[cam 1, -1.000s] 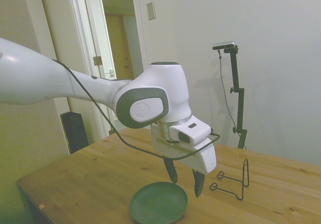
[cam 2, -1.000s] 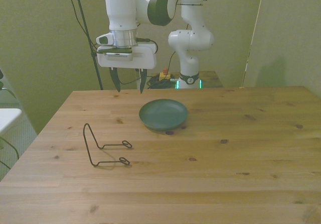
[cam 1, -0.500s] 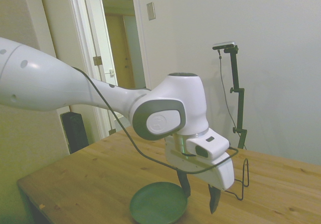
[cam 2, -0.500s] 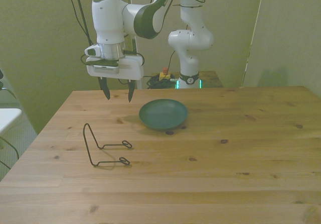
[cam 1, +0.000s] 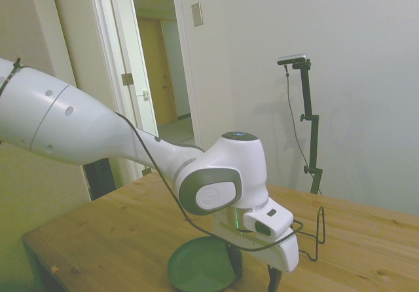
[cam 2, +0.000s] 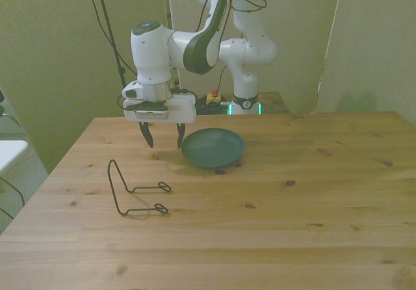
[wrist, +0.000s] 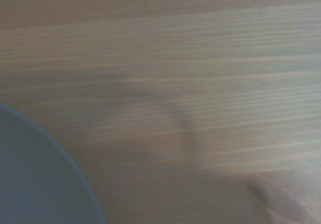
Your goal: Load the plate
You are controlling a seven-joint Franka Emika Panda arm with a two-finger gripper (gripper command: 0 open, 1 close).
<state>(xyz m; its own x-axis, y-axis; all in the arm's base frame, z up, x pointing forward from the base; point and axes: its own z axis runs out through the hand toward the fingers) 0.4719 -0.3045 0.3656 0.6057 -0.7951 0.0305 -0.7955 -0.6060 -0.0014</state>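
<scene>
Since the earlier frames your claw (cam 2: 163,140) has dropped lower and shifted back toward the plate (cam 2: 212,148), after swinging out toward the bench's edge on the front view's left; the plate and the wire rack (cam 2: 134,190) have not moved.

You now see the claw hanging just above the bench (cam 2: 273,205), with its two dark fingers (cam 2: 149,136) pointing down, spread well apart and holding nothing. In the front view the finger nearer the plate stands just beside the plate's rim on the front view's left; you cannot tell from either view whether it touches the rim. In the side view the claw (cam 1: 252,279) is low beside the plate (cam 1: 200,266), and one of its fingertips runs off the picture's bottom edge.

You find the plate lying flat on the bench, toward the far edge in the front view and a little to the left of the bench's middle. It is dull green, round, with a raised rim, and it is empty.

The wire rack stands on the bench nearer the front view's left edge, well apart from the plate, its upright loop on the left and its two feet pointing toward the bench's middle.

Your wrist view is blurred: it shows an arc of the plate's rim (wrist: 60,158) against bare wood grain (wrist: 200,58), crossed by a soft curved shadow.
</scene>
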